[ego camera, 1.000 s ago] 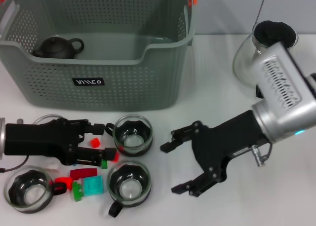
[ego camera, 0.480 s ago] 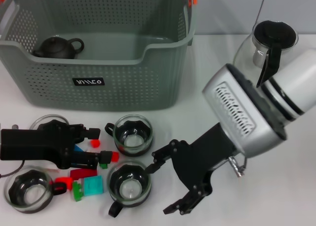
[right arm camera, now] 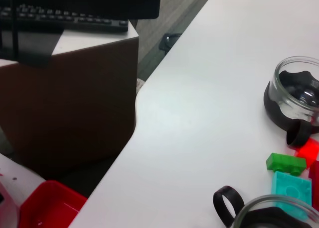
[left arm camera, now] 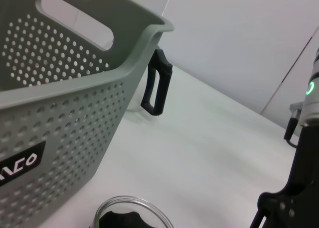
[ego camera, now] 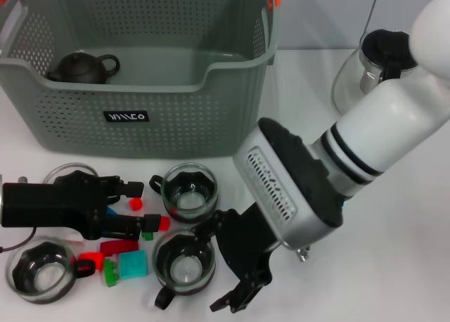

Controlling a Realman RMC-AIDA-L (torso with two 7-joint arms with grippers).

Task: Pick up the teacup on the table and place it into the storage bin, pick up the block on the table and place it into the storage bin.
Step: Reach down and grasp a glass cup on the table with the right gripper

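The teacup [ego camera: 183, 263] nearest our right gripper [ego camera: 223, 266] stands on the counter [ego camera: 365, 266] in front of the storage bin [ego camera: 140, 111]. We judge it light, rigid, smooth and breakable, best taken across its rim. The right fingers are spread open beside it, arm angled low. Our left gripper [ego camera: 144, 208] reaches over the blocks [ego camera: 130, 264]; it is open and grips nothing.

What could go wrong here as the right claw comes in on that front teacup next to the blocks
The open right claw sits tight against the front teacup, so one finger could clip the rim and tip it or push it into the teal block. The left claw hovers over the blocks close by, so the two arms could bump. A second teacup stands just behind and may get knocked.
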